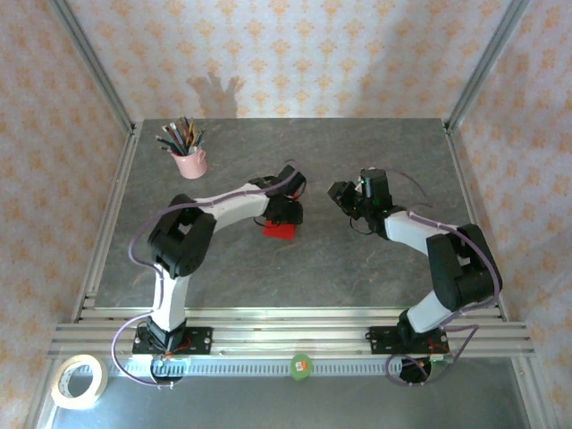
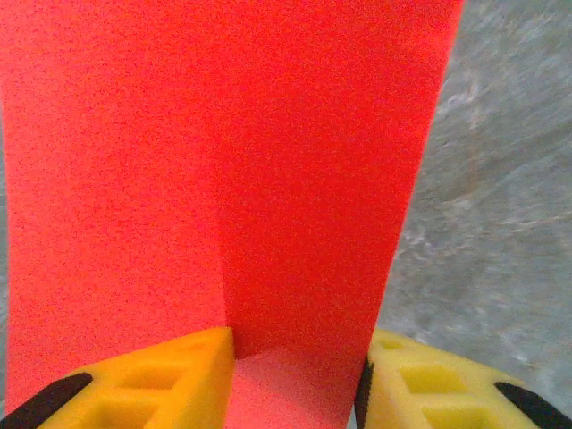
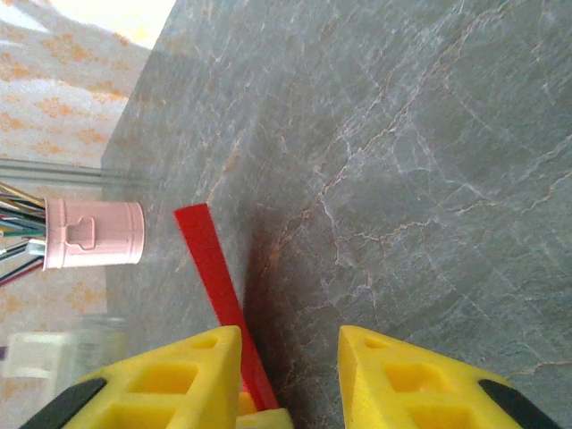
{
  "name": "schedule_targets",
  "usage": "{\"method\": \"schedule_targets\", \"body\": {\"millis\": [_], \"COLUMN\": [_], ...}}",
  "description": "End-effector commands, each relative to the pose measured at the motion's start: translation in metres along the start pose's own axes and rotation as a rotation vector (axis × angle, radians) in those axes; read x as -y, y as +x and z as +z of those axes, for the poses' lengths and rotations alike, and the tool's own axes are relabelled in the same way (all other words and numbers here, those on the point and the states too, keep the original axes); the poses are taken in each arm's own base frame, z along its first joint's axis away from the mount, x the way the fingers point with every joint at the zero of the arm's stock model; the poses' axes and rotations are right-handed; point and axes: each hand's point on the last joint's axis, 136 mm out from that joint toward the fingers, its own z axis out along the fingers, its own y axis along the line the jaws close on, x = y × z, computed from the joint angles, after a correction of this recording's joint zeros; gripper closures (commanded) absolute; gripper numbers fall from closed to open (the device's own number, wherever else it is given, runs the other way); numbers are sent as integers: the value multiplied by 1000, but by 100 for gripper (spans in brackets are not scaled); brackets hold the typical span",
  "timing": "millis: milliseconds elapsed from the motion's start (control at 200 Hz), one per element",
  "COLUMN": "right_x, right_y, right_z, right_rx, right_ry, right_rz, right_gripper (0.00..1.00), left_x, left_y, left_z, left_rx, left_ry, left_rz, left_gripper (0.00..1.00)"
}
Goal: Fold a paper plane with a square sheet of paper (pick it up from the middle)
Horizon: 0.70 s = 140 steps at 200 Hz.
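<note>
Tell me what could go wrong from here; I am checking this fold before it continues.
The left gripper has the red paper between its fingers; thin paper could tear or take a stray crease if pulled hard. The right gripper is open beside the paper's edge and could nudge it off line. The pink cup of pencils stands apart, a lesser hazard.

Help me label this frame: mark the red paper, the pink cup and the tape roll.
red paper (image 2: 223,179): left wrist view, its creased middle.
pink cup (image 1: 189,164): top view, its side wall.
tape roll (image 1: 61,384): top view, its left rim.
</note>
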Motion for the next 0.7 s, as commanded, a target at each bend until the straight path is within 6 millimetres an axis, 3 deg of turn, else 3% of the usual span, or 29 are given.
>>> {"method": "schedule_targets", "body": {"millis": [0,145,360,460,596,696], "right_x": [-21,-35,-46,-40,-37,-31], "right_y": [5,29,64,79,97,107], "right_z": [8,24,49,64,80,90], "right_rx": [-35,-110,-203,-266,-328,-373], "right_ry": [-61,-68,-50,-2,23,36], "right_rz": [-36,-80,-145,-178,-208,-206], "right_gripper": [67,69,70,74,79,81], "left_x": [31,-4,-49,-67,-82,-79], "left_y": [-37,-51,-44,-40,-34,-31], "left_z": [-52,-71,-76,-75,-74,-74], "left_rx": [116,182,210,219,228,218], "left_ry": [263,291,305,292,285,303], "left_rz": [-98,-211,-323,-373,-414,-404], "left_gripper": [50,41,29,22,15,10]}}
